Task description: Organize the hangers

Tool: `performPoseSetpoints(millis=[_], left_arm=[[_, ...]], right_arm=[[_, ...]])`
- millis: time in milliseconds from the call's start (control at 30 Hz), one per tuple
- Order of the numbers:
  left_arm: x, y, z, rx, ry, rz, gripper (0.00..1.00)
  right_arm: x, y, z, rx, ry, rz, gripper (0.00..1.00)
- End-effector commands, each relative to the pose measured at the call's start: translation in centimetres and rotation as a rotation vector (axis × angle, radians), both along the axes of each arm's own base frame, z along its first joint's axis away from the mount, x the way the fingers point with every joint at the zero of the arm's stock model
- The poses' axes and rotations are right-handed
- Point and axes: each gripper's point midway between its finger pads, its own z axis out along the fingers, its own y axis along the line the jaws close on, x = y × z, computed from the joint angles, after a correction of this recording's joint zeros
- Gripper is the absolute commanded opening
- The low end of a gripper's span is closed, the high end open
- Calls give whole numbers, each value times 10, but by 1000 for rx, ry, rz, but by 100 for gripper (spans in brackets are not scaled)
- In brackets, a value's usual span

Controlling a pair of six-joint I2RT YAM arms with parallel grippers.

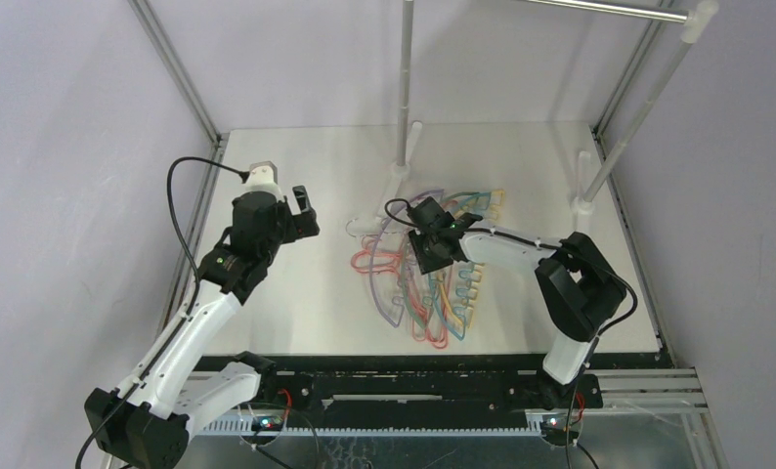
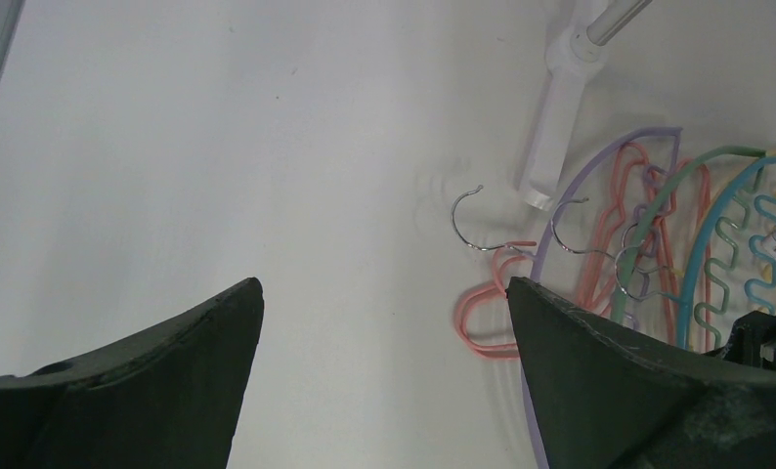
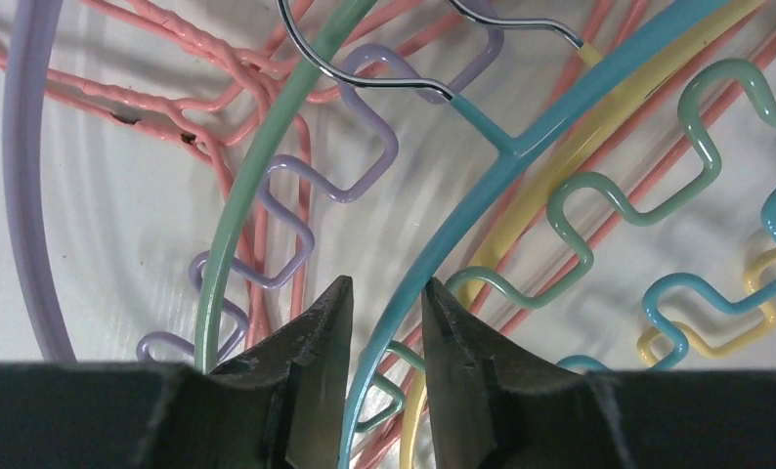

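On the white table (image 1: 296, 313) the hangers (image 1: 450, 311) lie heaped center-right, the left gripper (image 2: 384, 283) hangs wide open and empty above bare tabletop beside them, and the right gripper (image 3: 384, 293), jaws narrowly parted, straddles 1 blue hanger (image 3: 521, 137), grip uncertain.

— Where does the top view sit?
— High above the near edge, looking down over the whole table (image 1: 296, 322).
— The wrist views?
— Left looks down from some height. Right sits very close over the hangers (image 3: 521, 137), which all three share.
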Motion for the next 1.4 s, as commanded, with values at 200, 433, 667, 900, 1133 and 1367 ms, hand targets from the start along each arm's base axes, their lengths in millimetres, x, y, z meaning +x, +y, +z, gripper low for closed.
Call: performPoseSetpoints(millis=[200,433,667,900,1133,1367], left_arm=[[-4,6,-2,14,-18,22,100],[-4,7,-3,13,-15,26,99],[-4,10,-3,23,-20,37,100],[-2,7,-5,10,-16,36,100],[-1,6,-2,9,-20,31,100],[0,5,-2,20,-18,22,99]], right_arm=[[11,20,6,46,-21,9,29],[9,17,3,37,-16,4,6],[15,13,56,94,-107,-16,0],[9,5,133,190,-214,-32,0],[33,-12,233,481,-300,-136,0],[90,-37,382,918,-511,-203,0]])
